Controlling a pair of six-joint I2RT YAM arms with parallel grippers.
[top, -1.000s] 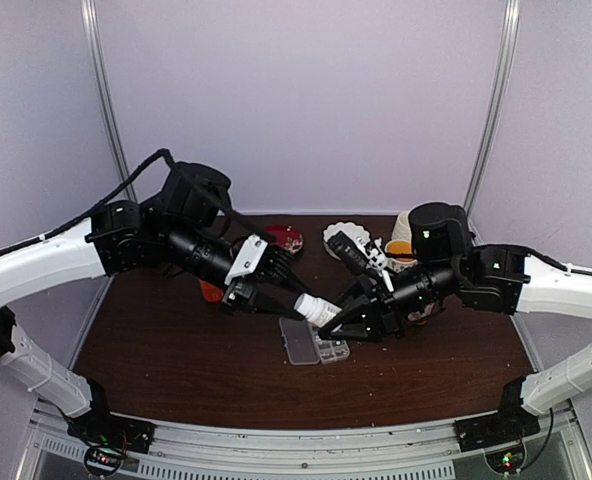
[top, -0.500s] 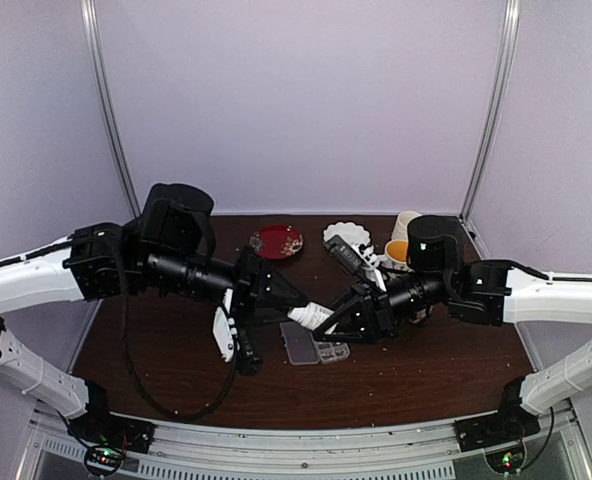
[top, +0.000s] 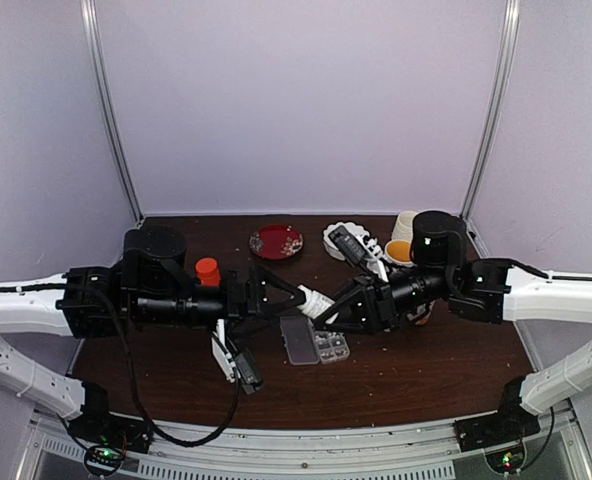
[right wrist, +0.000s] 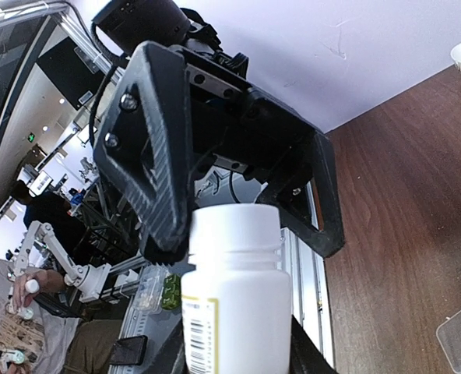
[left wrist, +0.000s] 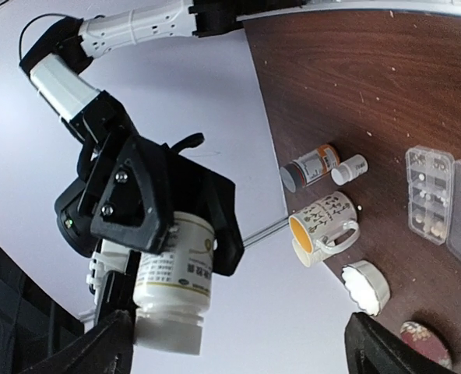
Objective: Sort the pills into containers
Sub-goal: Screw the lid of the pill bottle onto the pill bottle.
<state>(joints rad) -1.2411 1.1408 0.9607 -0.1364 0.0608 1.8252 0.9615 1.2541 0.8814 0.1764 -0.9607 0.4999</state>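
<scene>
The right end effector [top: 331,306] is clamping a white bottle [left wrist: 172,280] near the centre of the top view, holding it tilted above the dark surface [top: 426,370]. The left end effector [top: 288,295] is facing the bottle's capped end with its fingers [left wrist: 110,347] standing wide apart, gripping nothing. The clear pill box [top: 314,343] is lying on the surface just below them, its lid open flat, with whitish pills [left wrist: 427,224] sitting in some cells.
</scene>
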